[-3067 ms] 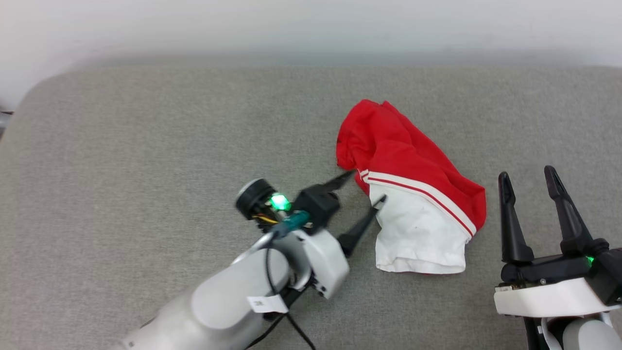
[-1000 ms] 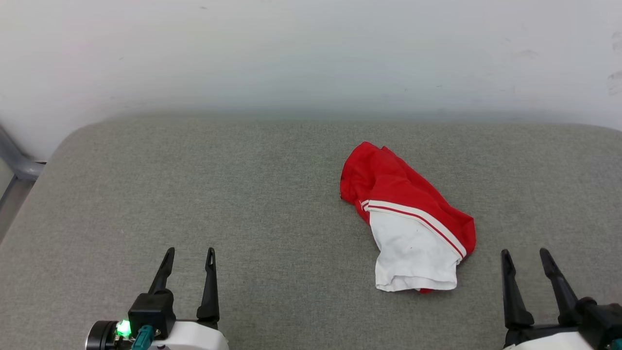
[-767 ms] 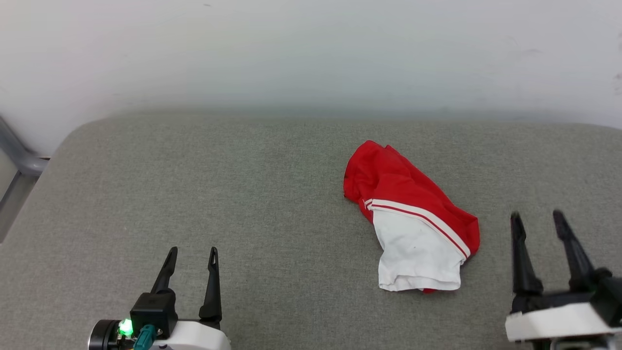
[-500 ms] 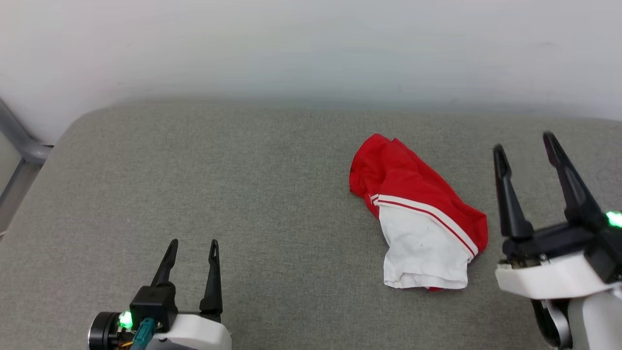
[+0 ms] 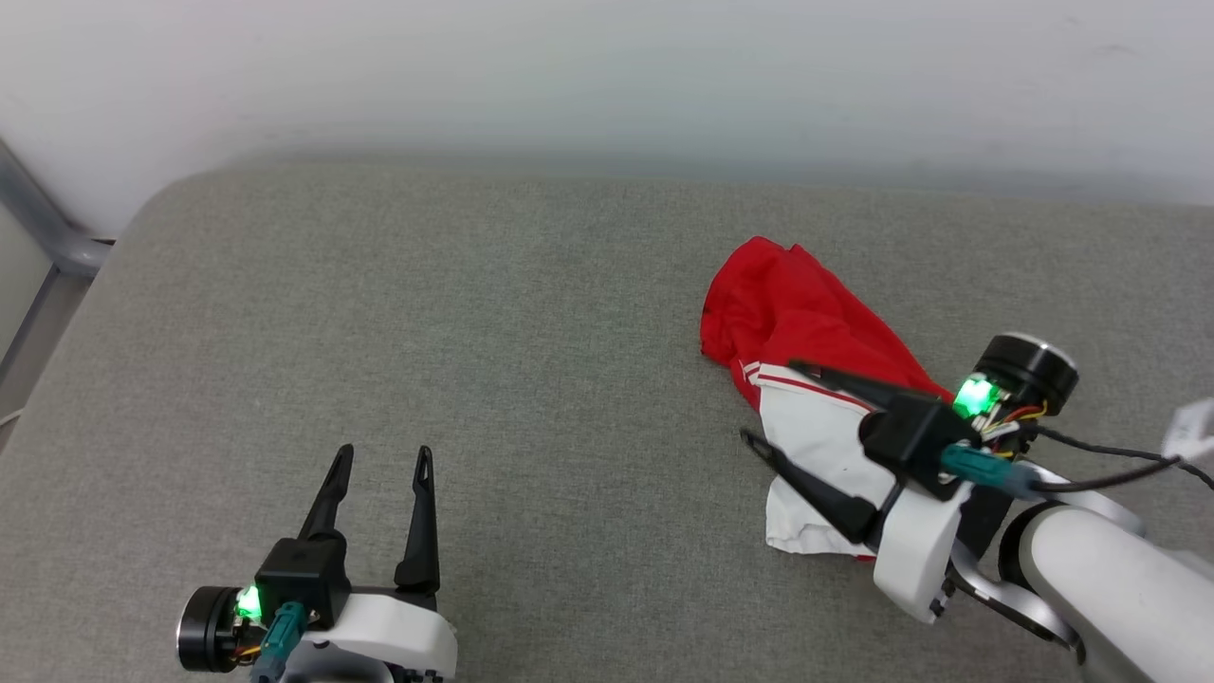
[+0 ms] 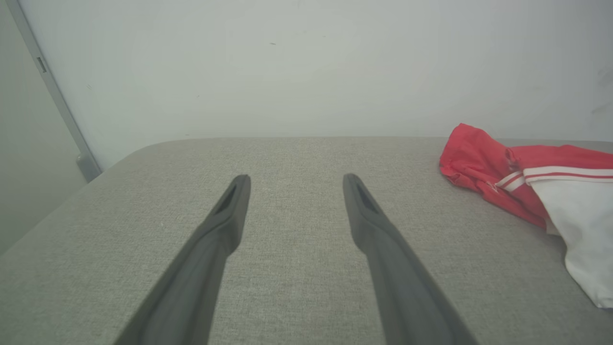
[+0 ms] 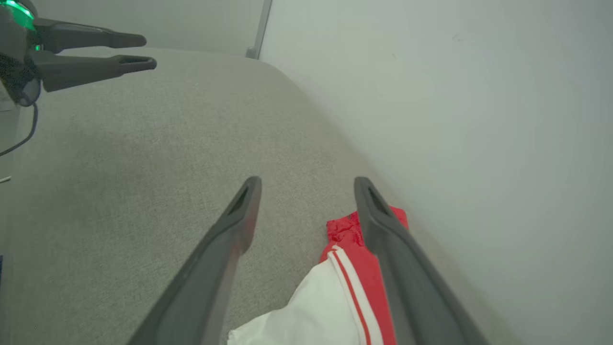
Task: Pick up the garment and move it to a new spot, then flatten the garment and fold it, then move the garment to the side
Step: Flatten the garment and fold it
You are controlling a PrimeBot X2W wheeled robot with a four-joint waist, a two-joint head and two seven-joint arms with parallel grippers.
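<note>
We see the shirt (image 5: 797, 308) beneath our right claw (image 5: 770, 401), between its fingers (image 7: 222, 254). The fingers stand apart, gripping nothing.

Looking straight down the right claw (image 7: 306, 184) here: spread wide, not clamped on anything. Sitting right over the garment (image 7: 311, 311), crumpled on the grey surface (image 7: 143, 167). White sleeve part nearest the camera, then red-and-white striped trim, then a scrunched red bit between the fingers (image 7: 215, 268), just short of the tips. One finger crossing in front of the garment's red part; can't tell if touching the fabric or just above it. Plain white wall (image 7: 479, 120) just behind the garment. Way off from the garment, up in the far corner: the left claw (image 7: 146, 51), also spread, green light (image 7: 14, 7) glowing at its base.
</note>
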